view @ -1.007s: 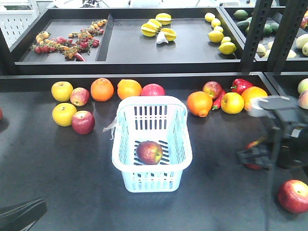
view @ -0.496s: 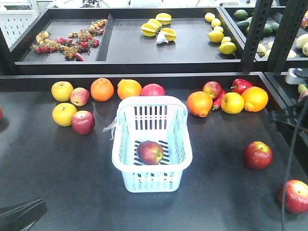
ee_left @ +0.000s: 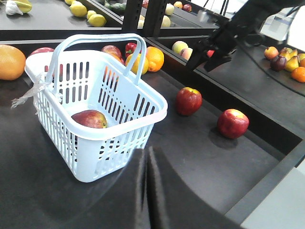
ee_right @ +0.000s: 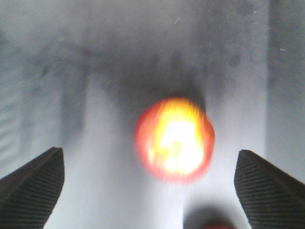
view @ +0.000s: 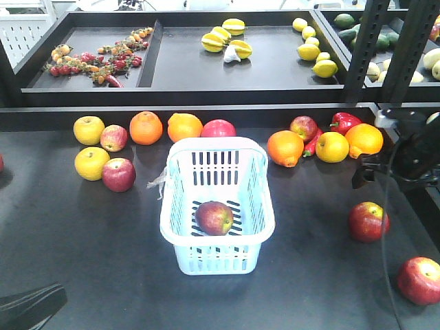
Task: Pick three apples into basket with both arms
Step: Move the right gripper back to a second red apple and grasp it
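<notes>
Right gripper [view: 361, 172] hangs with jaws spread wide and an apple [ee_right: 174, 139] centred below and between them (blurred, so the gap above it is unclear). It looks lined up for a straight drop and grasp. A second apple [view: 419, 280] lies in front of it, toward the robot. The third apple [view: 214, 218] rests in the basket [view: 216, 265] to its left. Left gripper [ee_left: 147, 191], fingers pressed together, idles with the basket just ahead.

Blurred, glare-washed apple [ee_right: 174, 139]; right pincer [ee_right: 151, 186] cropped at frame edges
</notes>
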You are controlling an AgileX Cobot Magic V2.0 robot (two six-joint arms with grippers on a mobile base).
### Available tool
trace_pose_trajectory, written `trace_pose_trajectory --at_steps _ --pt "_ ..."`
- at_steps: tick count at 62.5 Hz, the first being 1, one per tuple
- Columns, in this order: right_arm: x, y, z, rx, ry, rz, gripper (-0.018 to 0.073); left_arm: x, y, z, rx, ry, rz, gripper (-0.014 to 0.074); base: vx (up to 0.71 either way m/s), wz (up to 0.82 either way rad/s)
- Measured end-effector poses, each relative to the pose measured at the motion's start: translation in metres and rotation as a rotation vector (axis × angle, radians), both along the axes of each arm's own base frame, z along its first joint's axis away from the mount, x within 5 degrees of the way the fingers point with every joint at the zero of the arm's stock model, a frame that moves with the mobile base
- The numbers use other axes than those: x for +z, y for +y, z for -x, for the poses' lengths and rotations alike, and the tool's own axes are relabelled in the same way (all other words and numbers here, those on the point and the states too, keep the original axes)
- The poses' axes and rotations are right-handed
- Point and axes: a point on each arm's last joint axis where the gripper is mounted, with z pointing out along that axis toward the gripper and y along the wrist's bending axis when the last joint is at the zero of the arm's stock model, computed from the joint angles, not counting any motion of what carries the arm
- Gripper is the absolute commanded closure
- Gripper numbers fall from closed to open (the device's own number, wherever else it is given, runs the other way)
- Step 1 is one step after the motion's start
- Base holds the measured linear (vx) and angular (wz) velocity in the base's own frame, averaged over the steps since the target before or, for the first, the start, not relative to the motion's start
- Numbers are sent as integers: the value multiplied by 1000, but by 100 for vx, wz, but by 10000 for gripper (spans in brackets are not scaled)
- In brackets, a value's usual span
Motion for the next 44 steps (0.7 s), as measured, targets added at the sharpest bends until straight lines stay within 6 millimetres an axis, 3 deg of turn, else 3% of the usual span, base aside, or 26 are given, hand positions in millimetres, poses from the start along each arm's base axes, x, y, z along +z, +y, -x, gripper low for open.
trace_pose_trajectory --at_steps 15,33,44 --pt "-39 -5 -21 -15 85 -9 -124 0 0 0 0 0 0 604 0 0" --pt "-84 -6 -23 -22 198 -10 -105 0 0 0 0 0 0 604 0 0" --pt "-99 -6 -21 -32 238 -17 1 0 0 0 0 0 0 604 0 0"
